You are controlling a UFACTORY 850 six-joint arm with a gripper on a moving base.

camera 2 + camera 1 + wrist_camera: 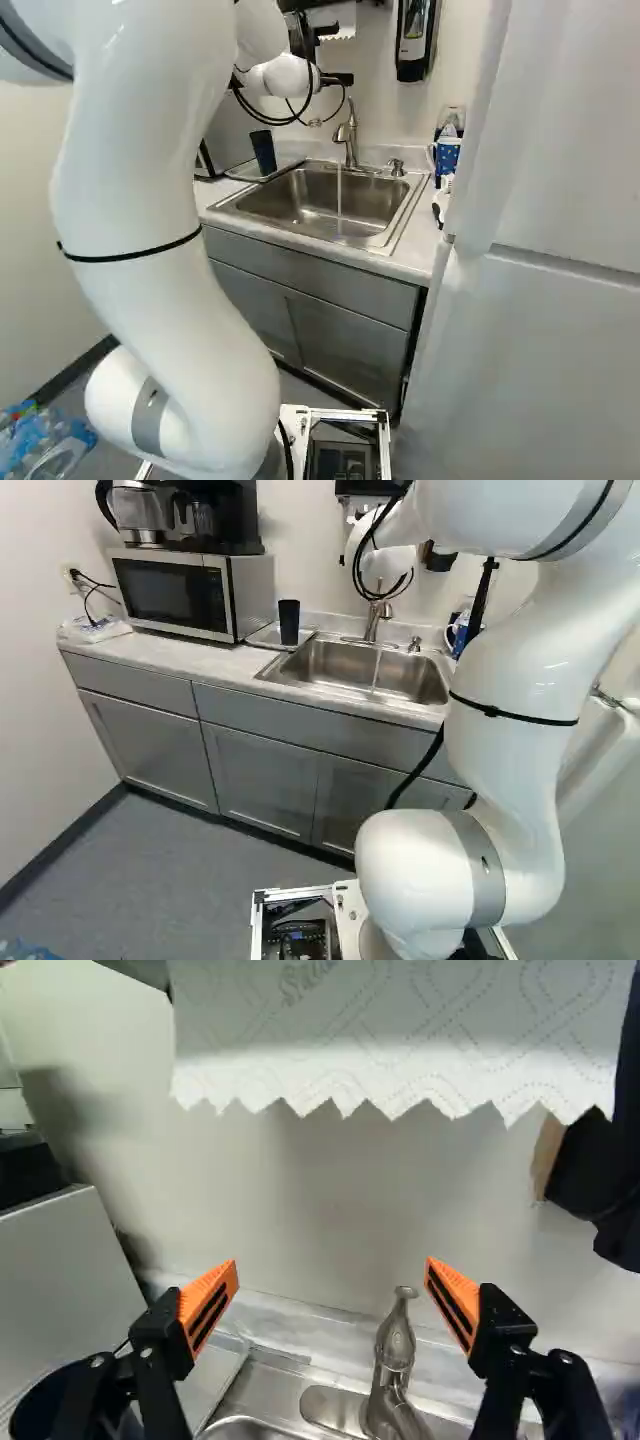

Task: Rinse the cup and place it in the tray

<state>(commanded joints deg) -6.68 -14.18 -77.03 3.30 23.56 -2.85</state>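
Observation:
My gripper (338,55) is raised above the faucet, facing the wall. In the wrist view the gripper (332,1270) has its orange-padded fingers wide apart, nothing between them. The dark cup (289,621) stands upright, wider end up, on the flat tray (263,636) left of the sink. Part of that cup (38,1402) shows beside one finger in the wrist view, low and outside the grip. The steel faucet (350,138) lets a thin stream of water (339,205) fall into the sink (225,203).
A microwave (175,592) borders the tray, with a coffee maker (200,518) on top. Paper towel (390,1040) hangs ahead of the gripper. A soap dispenser (414,40) is on the wall. A blue patterned mug (447,156) and a tall white fridge (540,330) are at the right.

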